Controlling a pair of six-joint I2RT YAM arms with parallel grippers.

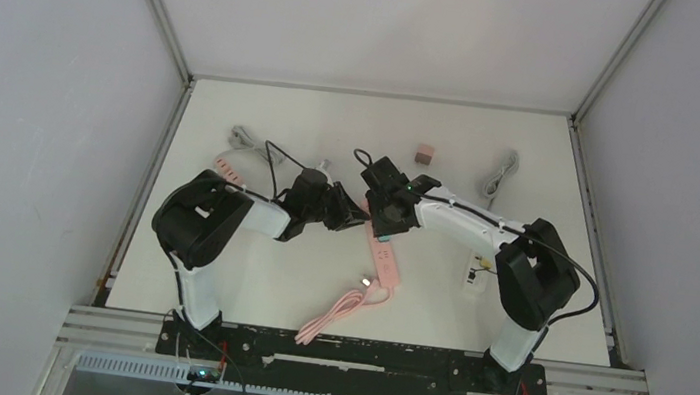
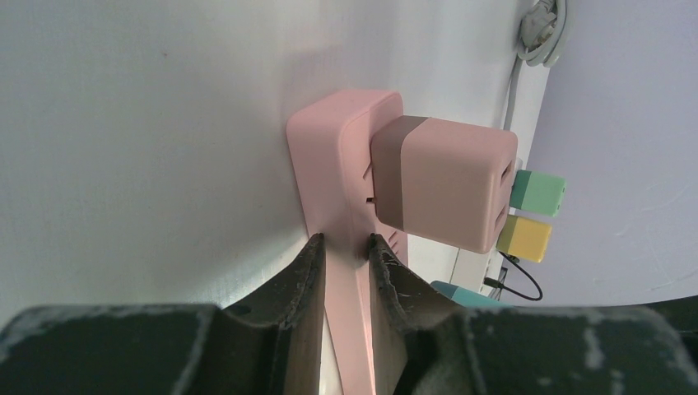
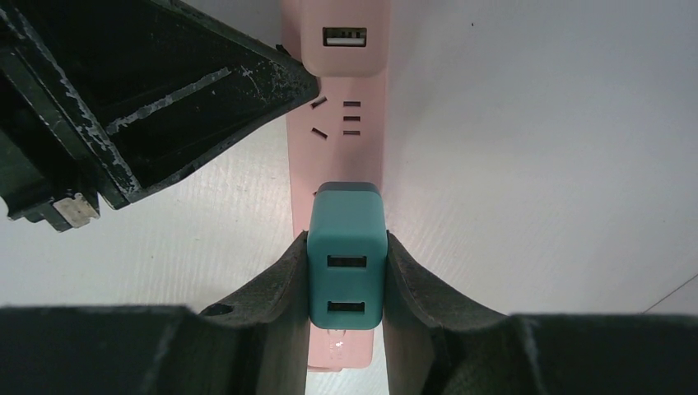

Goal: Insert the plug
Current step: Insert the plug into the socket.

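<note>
White tabletop (image 1: 336, 115) between grey walls (image 1: 39, 69) carries pink strip (image 1: 385, 262).

The long pink plastic power strip (image 3: 342, 132) and the teal block-shaped plastic charger (image 3: 346, 222) look smooth and matt. The white table top (image 3: 535, 206) shows a fine grainy texture, while the left gripper's black fingers (image 3: 272, 296) are dull, scuffed and scratched pale.
</note>
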